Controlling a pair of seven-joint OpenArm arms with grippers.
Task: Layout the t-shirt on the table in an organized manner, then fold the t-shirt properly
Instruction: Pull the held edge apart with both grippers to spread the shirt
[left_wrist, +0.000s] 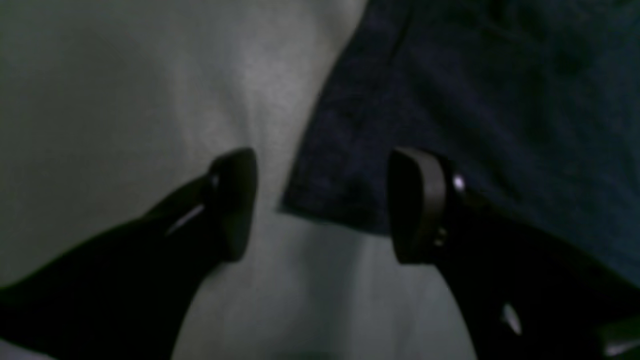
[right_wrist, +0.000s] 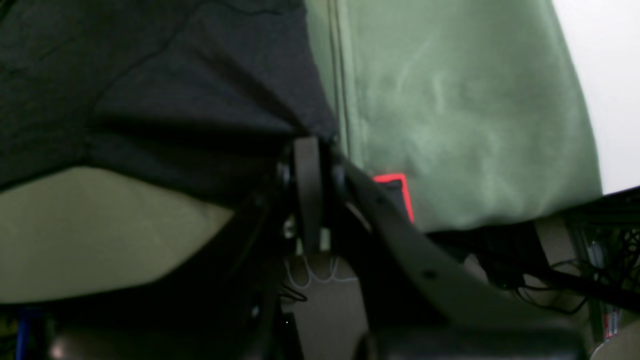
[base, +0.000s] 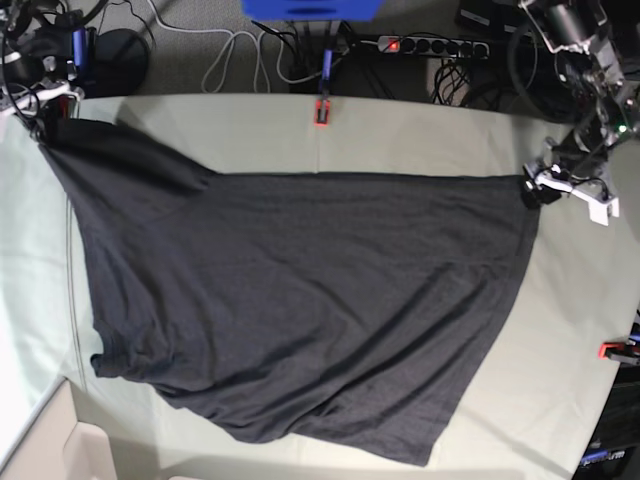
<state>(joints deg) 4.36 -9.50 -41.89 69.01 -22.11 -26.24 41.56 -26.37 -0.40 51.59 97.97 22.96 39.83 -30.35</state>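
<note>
Black pads stand wide apart on the left end effector (left_wrist: 322, 205), parted over the pale table (base: 420, 130) with a corner of the t-shirt (base: 300, 300) lying between and just beyond them, gripped by neither pad. In the base view this end effector sits at about 3 o'clock of the garment, touching or just beside its far corner. The right end effector (right_wrist: 310, 150) at 10 o'clock is closed, and dark fabric bunches right at its tips, so it looks to be pinching the shirt's edge there, though the contact itself is partly hidden.

Outward from these two points the t-shirt spreads plain side up across most of the table, taut along its top edge from 10 to 3 o'clock, slack and skewed toward 6 o'clock, where the lower edge wrinkles near the table's front. A red clamp (base: 322, 112) sits at 12 o'clock on the table's rim.

The cloth is likely light, limp and clingy on the fabric-covered surface: it will drape and drag rather than slide as a sheet. Best held by pinching hems or corners, both layers together, at the shoulder and bottom corners, lifting enough to clear the table's friction.
</note>
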